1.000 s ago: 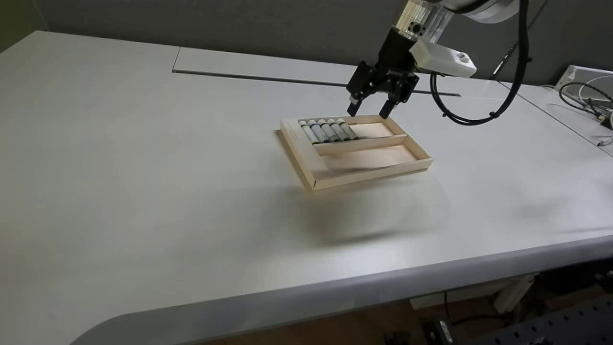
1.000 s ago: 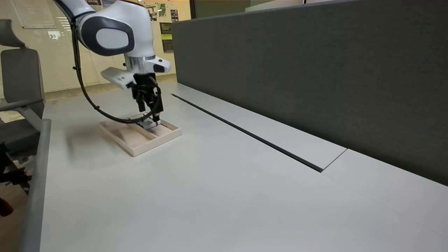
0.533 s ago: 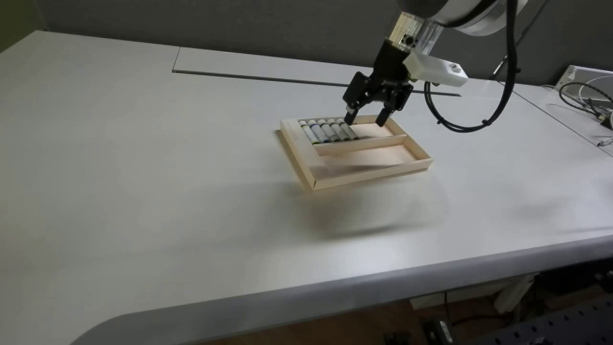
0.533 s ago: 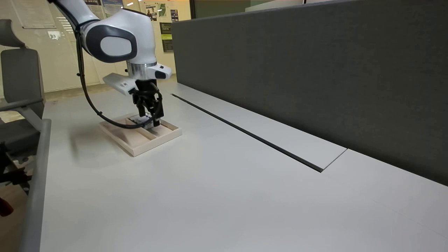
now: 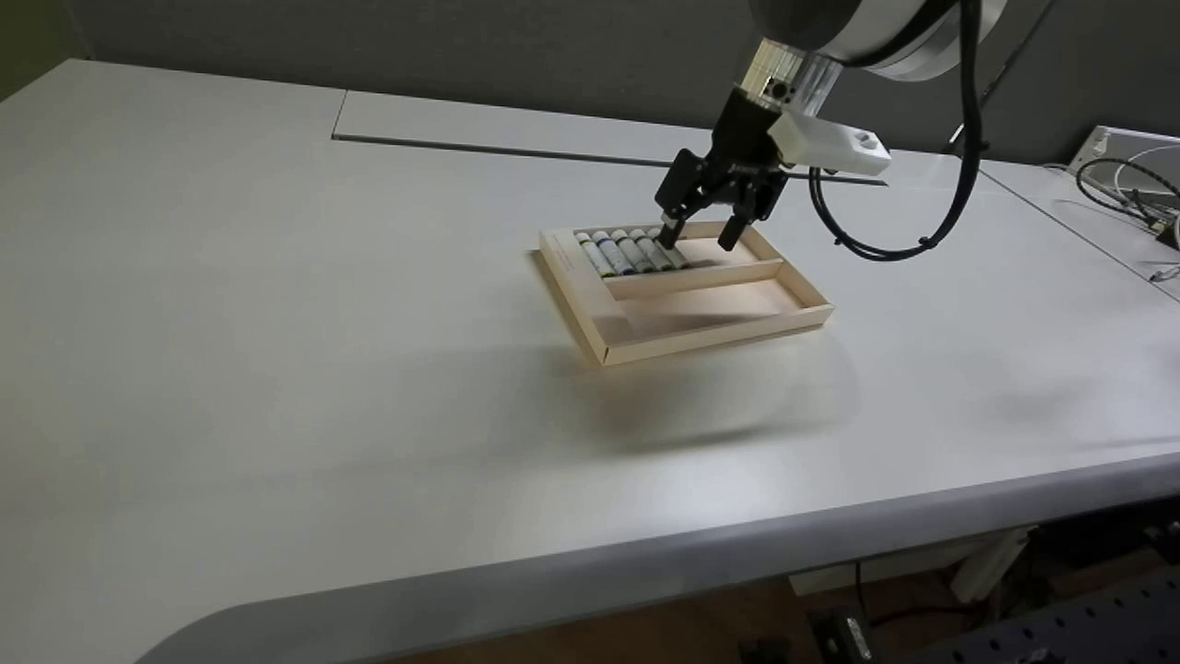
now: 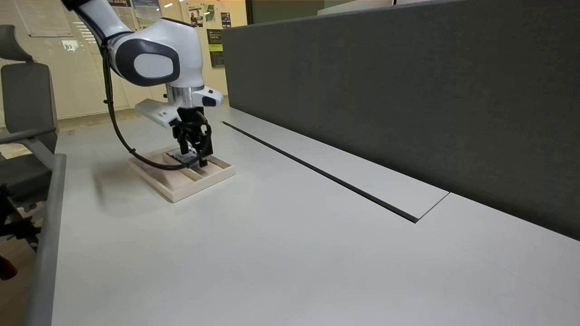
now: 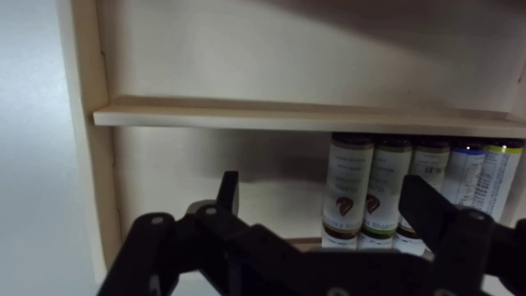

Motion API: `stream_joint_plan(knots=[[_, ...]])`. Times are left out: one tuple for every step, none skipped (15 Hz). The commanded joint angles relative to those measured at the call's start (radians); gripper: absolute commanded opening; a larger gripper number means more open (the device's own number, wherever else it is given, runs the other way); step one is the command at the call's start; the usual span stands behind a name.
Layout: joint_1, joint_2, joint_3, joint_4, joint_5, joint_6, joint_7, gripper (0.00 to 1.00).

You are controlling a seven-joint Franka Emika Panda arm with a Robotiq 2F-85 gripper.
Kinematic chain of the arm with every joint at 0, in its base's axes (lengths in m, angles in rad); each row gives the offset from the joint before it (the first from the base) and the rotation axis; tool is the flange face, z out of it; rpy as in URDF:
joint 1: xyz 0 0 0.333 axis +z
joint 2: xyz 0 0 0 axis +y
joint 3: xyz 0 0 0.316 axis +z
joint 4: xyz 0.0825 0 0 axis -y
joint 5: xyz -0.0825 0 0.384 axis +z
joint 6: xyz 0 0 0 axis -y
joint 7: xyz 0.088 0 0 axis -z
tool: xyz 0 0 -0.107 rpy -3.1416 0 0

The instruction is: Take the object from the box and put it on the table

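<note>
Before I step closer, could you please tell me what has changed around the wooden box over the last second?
In an exterior view, the claw has come down and slightly toward that picture's left, nearer the row of five vials in the wooden box. It stands open, as before, with nothing taken hold of or let go. The wooden box and its vials lie as they were.

Five white-labelled tubes (image 5: 632, 252) lie side by side in one compartment of a shallow wooden box (image 5: 719, 336) on a pale desk (image 5: 323, 323).
</note>
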Motion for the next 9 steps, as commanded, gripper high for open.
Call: stream_joint_plan(knots=[[-0.010,0.019,0.002,0.028,-0.028,-0.009,0.024,1.00],[-0.011,0.021,0.003,0.030,-0.028,-0.009,0.023,0.88],[-0.012,0.024,0.003,0.031,-0.028,-0.009,0.022,0.75],[-0.012,0.026,0.003,0.033,-0.029,-0.009,0.022,0.68],[-0.012,0.029,0.002,0.035,-0.030,-0.009,0.022,0.60],[-0.012,0.032,0.002,0.037,-0.031,-0.009,0.022,0.53],[-0.013,0.033,0.004,0.038,-0.030,-0.009,0.021,0.46],[-0.014,0.034,0.005,0.039,-0.031,-0.009,0.020,0.38],[-0.014,0.034,0.006,0.040,-0.032,-0.009,0.019,0.32]])
